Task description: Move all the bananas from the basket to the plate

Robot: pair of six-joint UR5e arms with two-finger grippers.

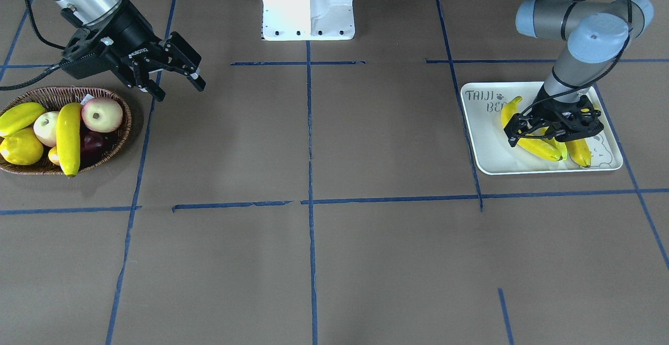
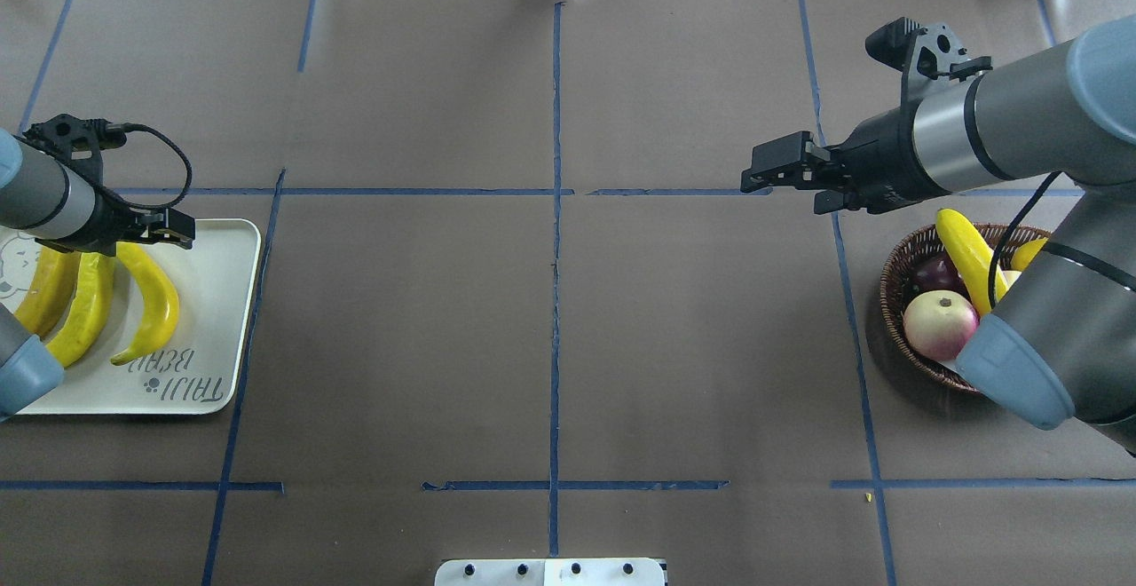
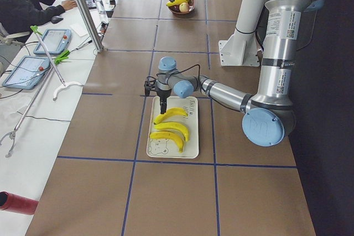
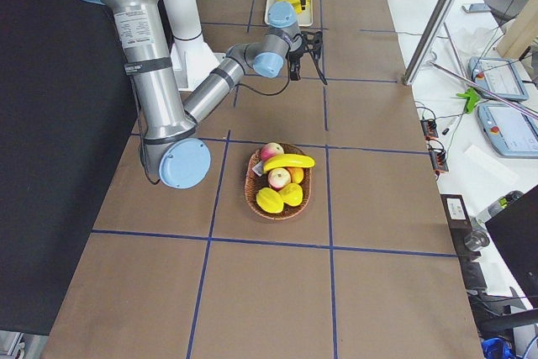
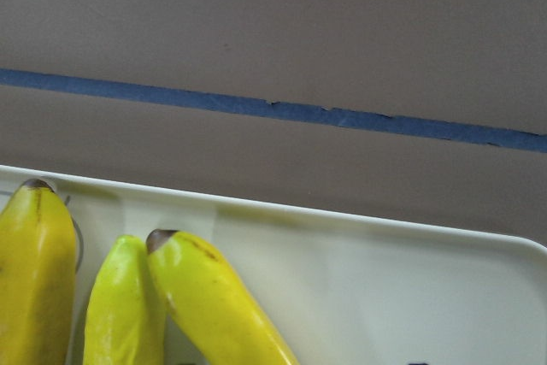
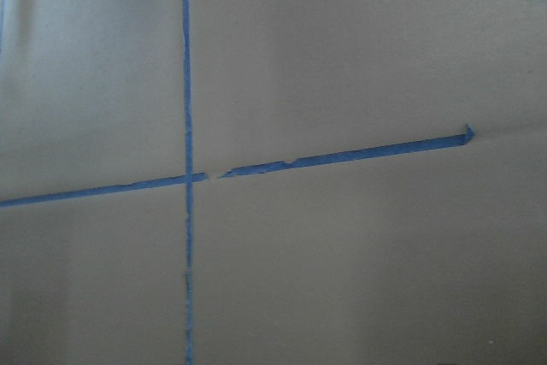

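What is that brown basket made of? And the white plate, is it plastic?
The basket looks like woven wicker or rattan: thin brown strands criss-cross along its wall, with a matte finish. The plate looks like smooth white plastic or melamine, slightly shiny, with printed lettering. It might be ceramic instead; the pictures cannot settle that.

Four bananas [image 2: 164,302] in all: three lie on the one white plate [image 2: 217,284], and one more banana [image 1: 69,138] lies in the one wicker basket [image 1: 125,128]. The basket also holds two pale pink apples [image 1: 102,115], one dark red fruit [image 1: 93,144] and two stubby yellow fruits [image 1: 21,149], perhaps with a third, smaller yellow fruit [image 1: 54,154] half hidden beneath. Two robot arms [image 2: 976,124] are in view.
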